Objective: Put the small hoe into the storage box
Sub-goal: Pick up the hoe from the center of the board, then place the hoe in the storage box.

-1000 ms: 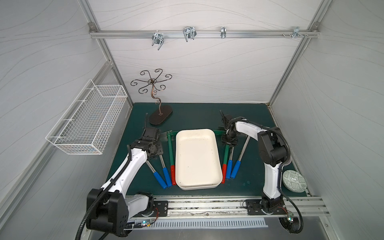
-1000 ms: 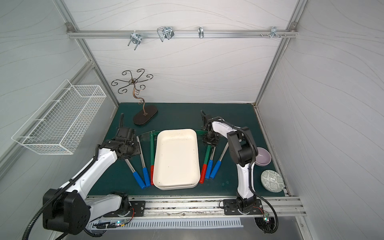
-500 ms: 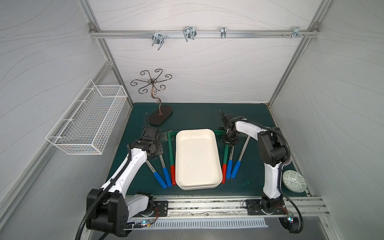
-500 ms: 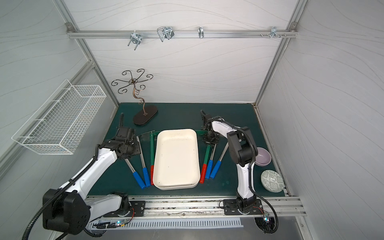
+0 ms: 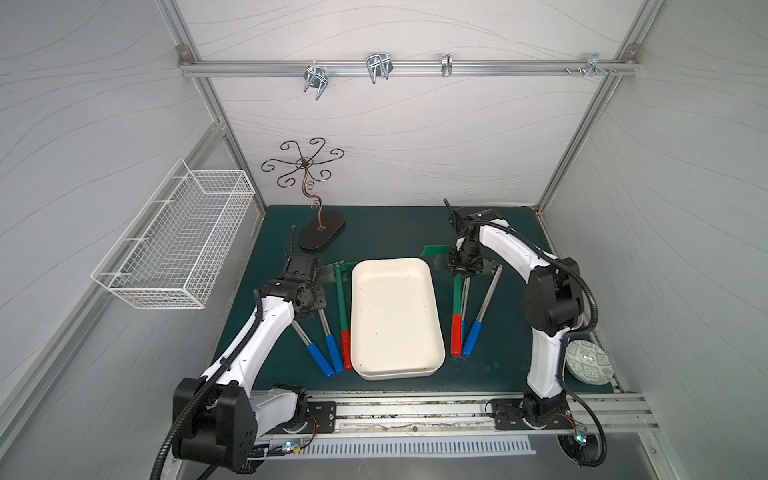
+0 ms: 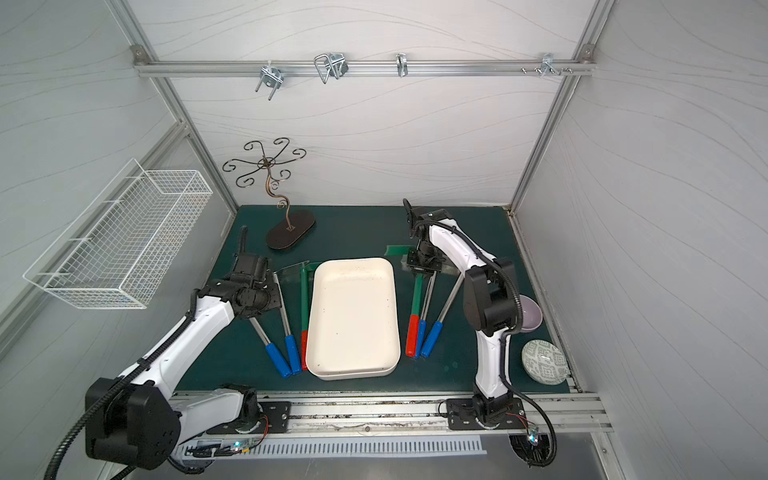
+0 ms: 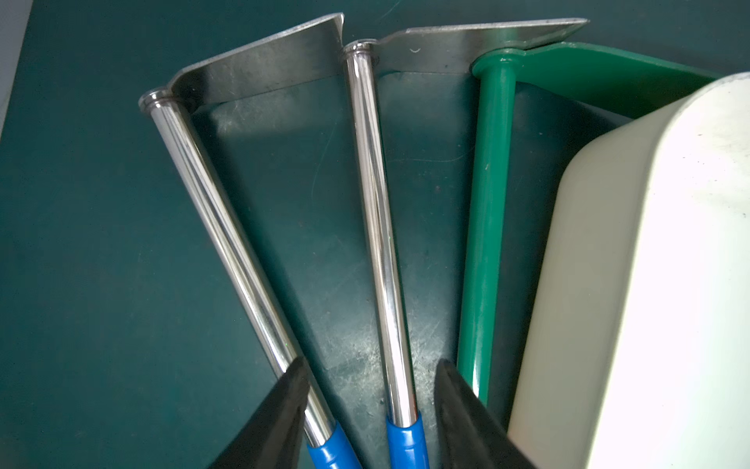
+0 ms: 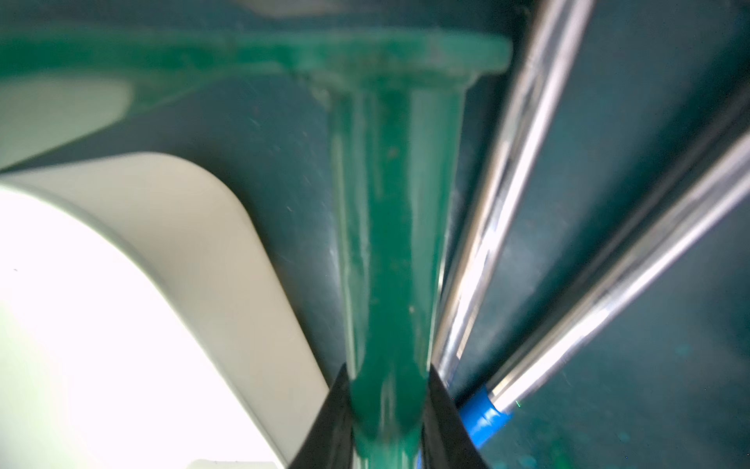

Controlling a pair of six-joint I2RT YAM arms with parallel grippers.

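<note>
the storage box [image 5: 393,262] is a smooth cream plastic tray, long with round corners and a low rim, and it sits in the middle of the scratched dark green mat [image 5: 386,232]. the small hoe [image 5: 457,296] has a thin round stick painted green, a flat green blade at the far end and a red grip at the near end. it is held up in the air just beside the box's right long side, not inside it. the right gripper [image 8: 390,410] is pinching the green stick between its black fingers, up near the blade; that view is blurry. two shiny steel hoes [image 5: 489,293] with blue grips lie just beside it. the left gripper [image 7: 371,406] is spread apart, with the shiny stick of the middle steel hoe [image 7: 378,227] between its fingers, and i cannot tell if they touch it. the outer steel hoe [image 7: 219,227] and a second green hoe [image 7: 483,211] lie on either side.
</note>
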